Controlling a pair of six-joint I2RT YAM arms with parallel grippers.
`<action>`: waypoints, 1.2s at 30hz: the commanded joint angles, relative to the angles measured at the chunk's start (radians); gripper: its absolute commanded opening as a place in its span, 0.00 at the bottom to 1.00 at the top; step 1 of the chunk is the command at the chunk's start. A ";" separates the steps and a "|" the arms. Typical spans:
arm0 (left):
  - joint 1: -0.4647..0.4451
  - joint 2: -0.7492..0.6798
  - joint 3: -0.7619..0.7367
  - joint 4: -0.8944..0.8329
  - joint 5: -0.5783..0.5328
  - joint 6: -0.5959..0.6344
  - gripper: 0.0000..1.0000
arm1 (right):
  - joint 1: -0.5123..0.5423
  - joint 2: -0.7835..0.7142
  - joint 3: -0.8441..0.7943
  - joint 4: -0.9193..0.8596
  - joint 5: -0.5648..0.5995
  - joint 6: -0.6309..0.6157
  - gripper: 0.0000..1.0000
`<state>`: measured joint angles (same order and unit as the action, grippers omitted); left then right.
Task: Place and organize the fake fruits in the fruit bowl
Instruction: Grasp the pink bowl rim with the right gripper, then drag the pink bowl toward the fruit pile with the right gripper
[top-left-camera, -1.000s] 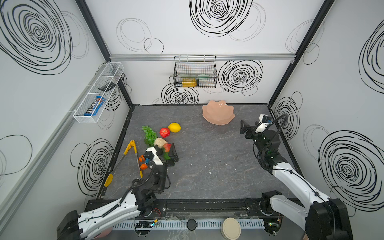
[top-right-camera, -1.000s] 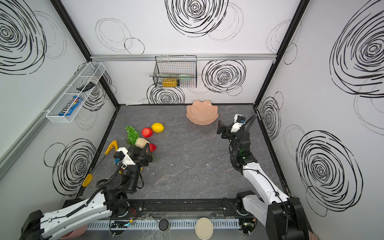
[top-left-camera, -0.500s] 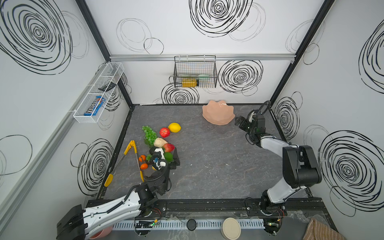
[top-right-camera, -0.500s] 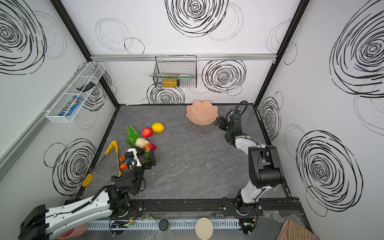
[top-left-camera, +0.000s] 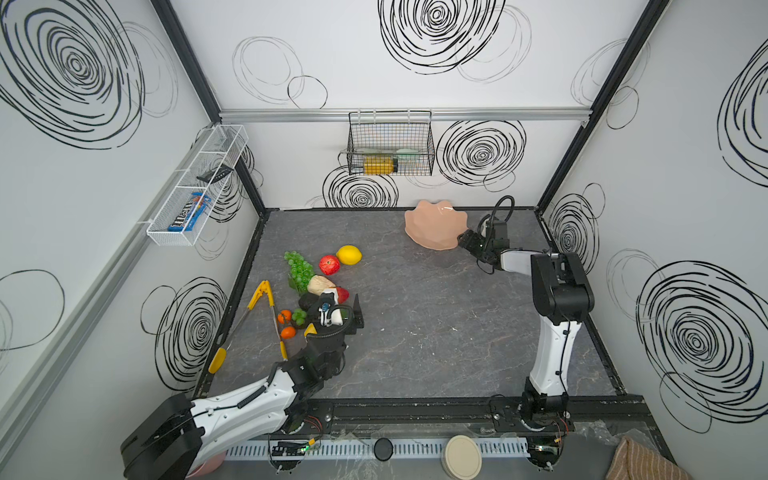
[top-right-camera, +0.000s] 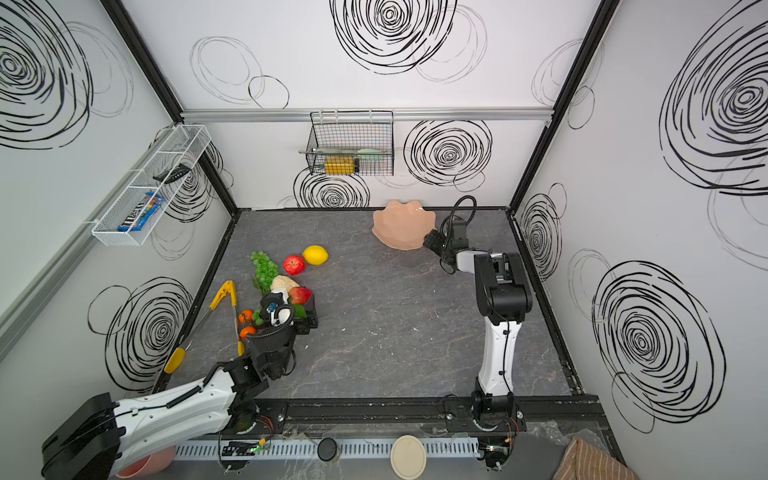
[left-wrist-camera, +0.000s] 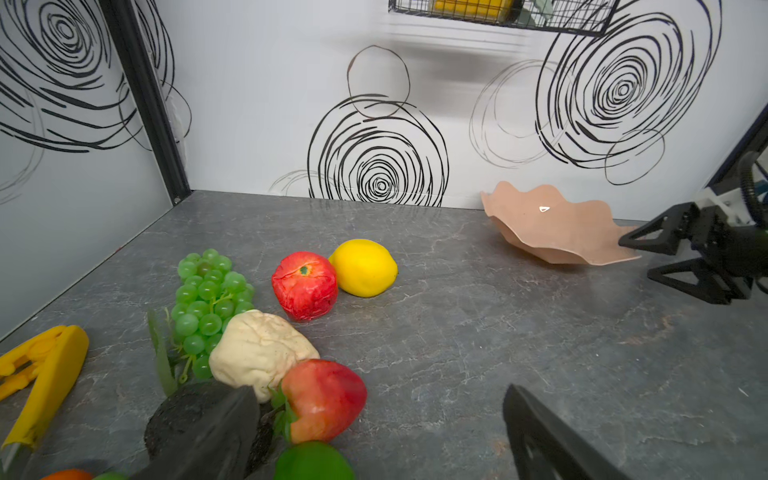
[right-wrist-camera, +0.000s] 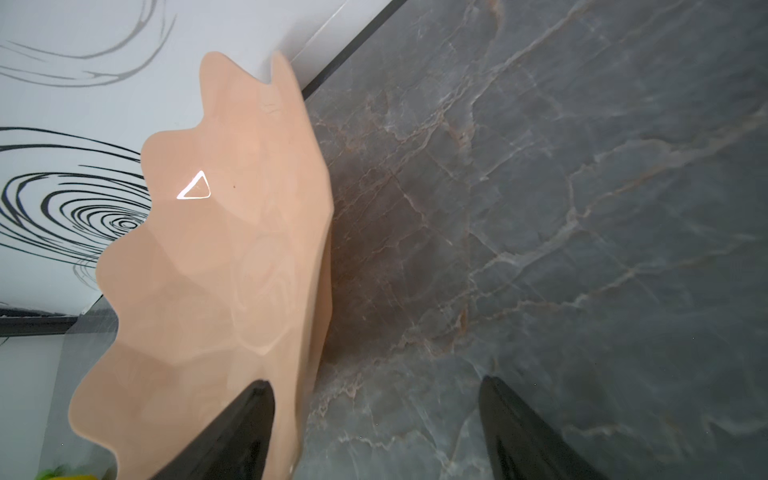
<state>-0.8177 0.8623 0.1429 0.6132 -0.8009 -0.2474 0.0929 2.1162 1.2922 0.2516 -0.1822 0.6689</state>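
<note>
Peach fruit bowl (top-left-camera: 432, 228) rim sits betw. open R tool (top-left-camera: 464, 241) jaws; L tool (left-wrist-camera: 376, 390) open.

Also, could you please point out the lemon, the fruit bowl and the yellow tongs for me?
lemon (left-wrist-camera: 363, 268): left wrist view, middle of its skin.
fruit bowl (top-left-camera: 434, 226): a top view, bare inner wall.
yellow tongs (top-left-camera: 261, 293): a top view, yellow hinge end.

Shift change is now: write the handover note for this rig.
Left pincer: open, low over the fake fruits, holding nothing.
Right pincer: open, jaws straddling the rim of the fruit bowl; no grip shown.
Fruits: all clustered on the left side of the table; bowl is empty, at the back.
Done: nothing in the bowl.
To do: move every fruit in and arrange them.
</note>
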 joint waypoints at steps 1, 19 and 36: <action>0.005 0.019 0.034 0.019 0.020 -0.003 0.96 | -0.007 0.040 0.076 -0.057 -0.018 -0.013 0.74; 0.020 -0.014 0.031 -0.006 0.072 -0.027 0.96 | 0.023 -0.018 0.026 -0.062 -0.076 -0.047 0.13; 0.016 -0.209 -0.007 -0.096 0.036 -0.100 0.96 | 0.220 -0.492 -0.492 -0.084 -0.140 -0.090 0.07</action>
<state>-0.8028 0.6815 0.1509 0.5159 -0.7380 -0.3199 0.2966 1.7031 0.8505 0.1802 -0.2859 0.5907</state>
